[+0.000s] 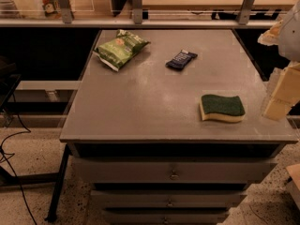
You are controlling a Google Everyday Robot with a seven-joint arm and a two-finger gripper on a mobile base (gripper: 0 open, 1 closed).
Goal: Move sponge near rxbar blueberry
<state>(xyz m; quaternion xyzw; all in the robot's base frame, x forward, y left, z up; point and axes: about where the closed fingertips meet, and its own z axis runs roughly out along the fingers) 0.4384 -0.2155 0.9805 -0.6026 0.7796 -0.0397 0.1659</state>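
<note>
The sponge (pixel 222 108), dark green on top over pale yellow foam, lies flat on the grey table (pixel 140 102) near its front right. The rxbar blueberry (pixel 181 59), a small dark navy wrapper, lies further back, near the middle of the table's far half. The two are well apart. My gripper (pixel 280 95) shows at the right edge of the view, pale and blurred, hanging to the right of the sponge beyond the table's right edge and not touching anything.
A light green crinkled snack bag (pixel 121 48) lies at the back left of the table. The table has drawers (pixel 173 172) below its front edge. A shelf rail (pixel 140 20) runs behind. Cables lie on the floor at the left.
</note>
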